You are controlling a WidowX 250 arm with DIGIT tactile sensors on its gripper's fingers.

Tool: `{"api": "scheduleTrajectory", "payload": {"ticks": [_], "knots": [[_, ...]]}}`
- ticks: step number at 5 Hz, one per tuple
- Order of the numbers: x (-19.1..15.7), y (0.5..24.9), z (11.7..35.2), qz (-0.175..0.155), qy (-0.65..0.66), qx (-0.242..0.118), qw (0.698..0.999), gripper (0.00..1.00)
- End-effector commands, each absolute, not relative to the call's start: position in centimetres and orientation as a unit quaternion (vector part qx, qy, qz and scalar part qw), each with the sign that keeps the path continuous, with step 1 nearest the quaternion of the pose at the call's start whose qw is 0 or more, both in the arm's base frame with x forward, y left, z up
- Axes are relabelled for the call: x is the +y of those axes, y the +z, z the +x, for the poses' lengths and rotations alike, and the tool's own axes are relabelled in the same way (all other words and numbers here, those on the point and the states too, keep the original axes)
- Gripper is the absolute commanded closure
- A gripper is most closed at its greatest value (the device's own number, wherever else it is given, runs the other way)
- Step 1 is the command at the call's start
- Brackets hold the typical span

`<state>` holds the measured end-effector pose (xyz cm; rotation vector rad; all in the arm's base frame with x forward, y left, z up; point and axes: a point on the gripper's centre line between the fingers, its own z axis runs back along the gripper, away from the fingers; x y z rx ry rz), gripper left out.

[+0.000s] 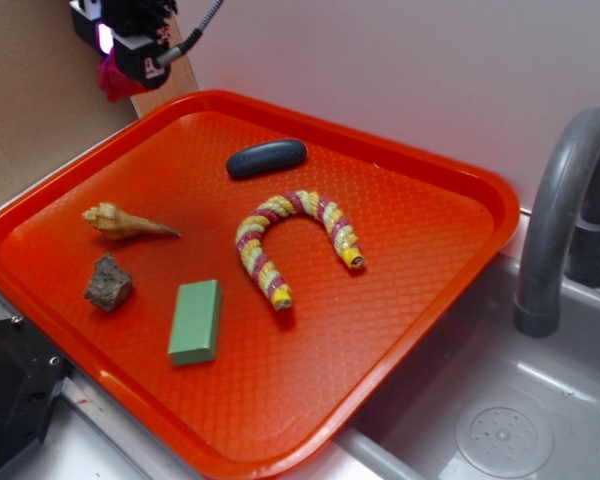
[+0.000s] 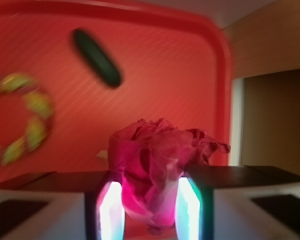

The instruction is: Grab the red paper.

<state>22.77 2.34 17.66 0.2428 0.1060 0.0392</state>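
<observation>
The gripper [image 2: 146, 210] is clamped on the red paper [image 2: 157, 165], its two lit fingers [image 2: 111, 212] pressing the crumpled ball from either side. In the wrist view the wad bulges out above and between the fingers, with creased folds spreading to the right. In the exterior view the gripper [image 1: 115, 68] hangs high at the far left, above the far-left corner of the orange tray [image 1: 420, 200], and a bit of the red paper [image 1: 112, 78] shows under it, clear of the tray floor.

On the tray lie five other things, all apart from one another. A dark oval stone [image 1: 267, 158] sits toward the far side. Just near of it, around the middle, a red-and-yellow striped rope [image 1: 295, 240] curves in an arch with both ends pointing to the near side. To the left lies a pale spiral shell [image 1: 125, 222], with a brown rock [image 1: 109, 283] near of it. A green block [image 1: 197, 320] lies right of the rock.

At the right a grey tap [image 1: 565, 200] stands over a sink [image 1: 500, 430].
</observation>
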Motion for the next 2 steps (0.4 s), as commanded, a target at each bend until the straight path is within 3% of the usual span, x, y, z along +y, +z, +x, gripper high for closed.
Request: {"api": "scheduleTrajectory", "payload": {"ticks": [1, 2], "knots": [[2.15, 27.3, 20.76, 0.071, 0.007, -0.077, 0.994, 1.0], [2.51, 27.97, 20.89, 0.09, 0.002, -0.082, 0.993, 1.0]]}}
